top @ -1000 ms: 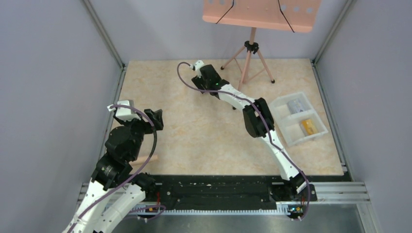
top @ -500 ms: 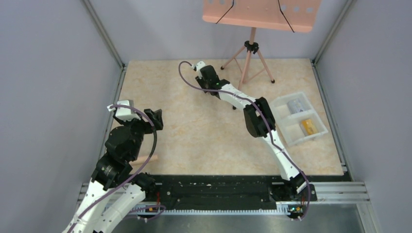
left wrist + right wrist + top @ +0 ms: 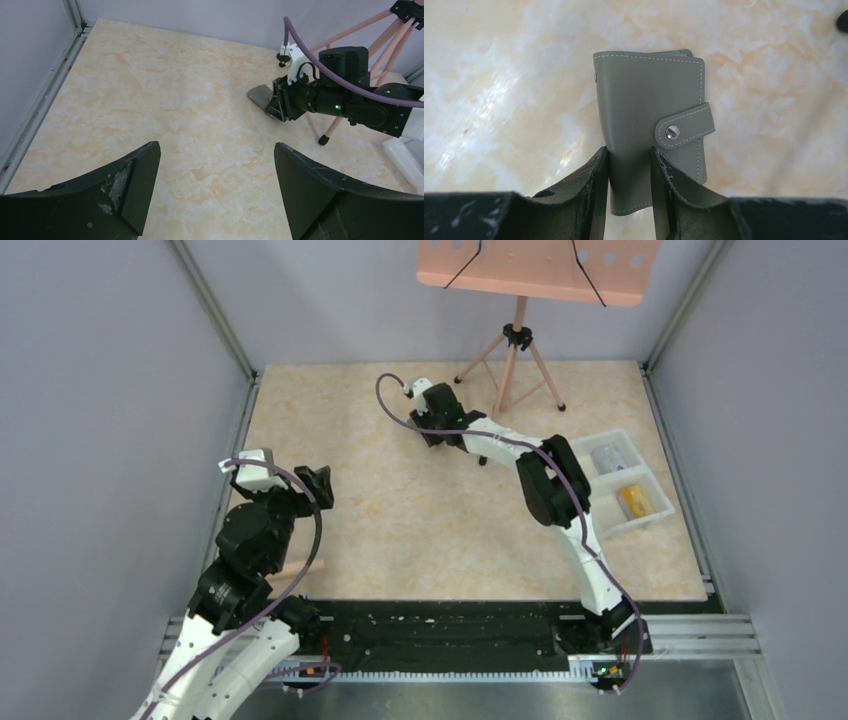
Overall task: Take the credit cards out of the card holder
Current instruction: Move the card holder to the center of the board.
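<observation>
right gripper [image 3: 629, 159] is clamped on the card holder [image 3: 651, 100], jaws narrowed to a slim gap with the holder's near end filling it
- in the right wrist view the holder's plain edge runs against one finger [image 3: 591, 192]; the other finger [image 3: 671, 195] sits over its face, so the side with the snap tab [image 3: 686, 126] sticks out past that finger
- most of the holder projects beyond the fingertips, away from the wrist
- holder looks folded shut, tab wrapped round the edge with its stud showing; no cards visible coming out of it
- in the left wrist view the card holder [image 3: 260, 94] shows as a grey flap poking out of the right gripper [image 3: 276, 100], low over the table [image 3: 150, 100], just beside a foot of the tripod stand [image 3: 345, 35]; can't tell if it's touching the surface
- in the top view the holder is hidden under the right wrist, far-centre of the table

left gripper [image 3: 216, 147] is spread wide with nothing between the fingers, hovering at the near-left, well apart from the holder

white tray [image 3: 637, 525] sits at the right edge: a yellow-orange card [image 3: 637, 502] in the near compartment, a pale grey item [image 3: 607, 457] in the far one, too small to identify
</observation>
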Robot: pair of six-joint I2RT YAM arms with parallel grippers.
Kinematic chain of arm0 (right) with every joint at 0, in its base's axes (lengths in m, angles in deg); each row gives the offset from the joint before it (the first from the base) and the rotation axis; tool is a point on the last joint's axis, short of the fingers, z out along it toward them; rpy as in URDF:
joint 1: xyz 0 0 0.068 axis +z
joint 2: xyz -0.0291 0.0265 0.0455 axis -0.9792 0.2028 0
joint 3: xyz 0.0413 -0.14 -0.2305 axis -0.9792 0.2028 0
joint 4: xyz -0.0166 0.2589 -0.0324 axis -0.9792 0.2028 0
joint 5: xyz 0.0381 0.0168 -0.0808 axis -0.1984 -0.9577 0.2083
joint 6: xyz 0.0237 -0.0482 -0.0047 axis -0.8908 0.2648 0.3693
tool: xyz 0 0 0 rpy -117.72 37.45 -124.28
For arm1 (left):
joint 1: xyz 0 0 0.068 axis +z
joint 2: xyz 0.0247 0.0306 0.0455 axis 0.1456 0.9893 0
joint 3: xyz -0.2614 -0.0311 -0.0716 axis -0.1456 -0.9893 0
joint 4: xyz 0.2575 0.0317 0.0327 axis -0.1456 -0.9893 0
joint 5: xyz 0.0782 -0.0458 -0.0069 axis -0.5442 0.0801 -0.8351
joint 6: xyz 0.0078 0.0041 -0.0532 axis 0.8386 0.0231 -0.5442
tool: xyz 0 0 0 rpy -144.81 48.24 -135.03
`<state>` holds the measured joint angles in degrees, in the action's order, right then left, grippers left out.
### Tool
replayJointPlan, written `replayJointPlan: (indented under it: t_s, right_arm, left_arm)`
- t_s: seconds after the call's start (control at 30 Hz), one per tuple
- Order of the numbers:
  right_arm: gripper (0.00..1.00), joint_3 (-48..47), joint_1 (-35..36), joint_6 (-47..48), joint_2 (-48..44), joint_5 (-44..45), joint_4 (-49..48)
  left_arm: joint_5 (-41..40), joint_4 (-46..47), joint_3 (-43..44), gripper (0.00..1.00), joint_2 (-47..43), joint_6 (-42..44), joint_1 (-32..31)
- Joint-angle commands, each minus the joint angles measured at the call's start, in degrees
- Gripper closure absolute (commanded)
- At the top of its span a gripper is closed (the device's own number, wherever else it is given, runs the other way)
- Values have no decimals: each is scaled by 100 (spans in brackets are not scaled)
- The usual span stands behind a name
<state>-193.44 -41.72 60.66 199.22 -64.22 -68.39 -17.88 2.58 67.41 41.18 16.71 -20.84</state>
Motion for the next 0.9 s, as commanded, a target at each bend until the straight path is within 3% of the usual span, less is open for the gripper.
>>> replayJointPlan:
  t_s: [0.0, 0.53, 0.87]
  right_arm:
    - [78, 1072, 292, -588, -374, -696, 599]
    - [79, 4060, 1069, -2398, -2481, -1125, -726]
    - [80, 5380, 1879, -3495, -3704, -495, -744]
  left_arm:
    - [-64, 258, -4, 11, -39, 110, -7]
    - [-95, 233, 6, 11, 0, 89, -11]
    - [-43, 228, -3, 11, 53, 14, -10]
